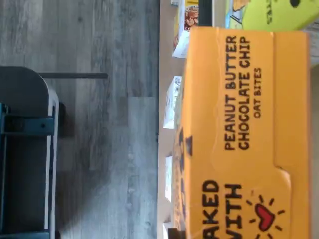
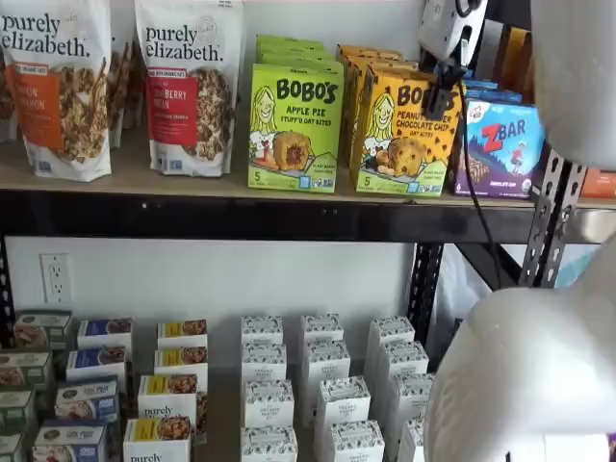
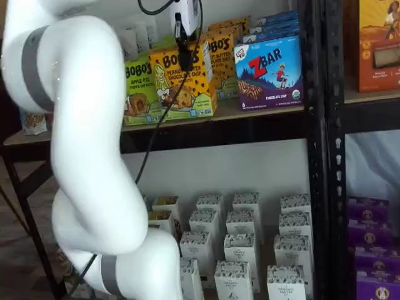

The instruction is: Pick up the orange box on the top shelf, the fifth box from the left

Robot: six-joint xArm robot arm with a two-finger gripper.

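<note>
The yellow-orange upright carton of peanut butter chocolate chip oat bites (image 2: 402,135) is held just off the long beige top shelf (image 2: 192,183), long axis vertical, directly at six o'clock below the white-bodied gripper (image 3: 185,61), whose black jaws' spacing I cannot tell.

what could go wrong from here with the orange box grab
The pincer hangs at the orange box, whose base looks tilted off the top shelf; a weak grip could drop it. The lime-green Bobo's box and ZBar box stand close beside it and might get knocked.
</note>
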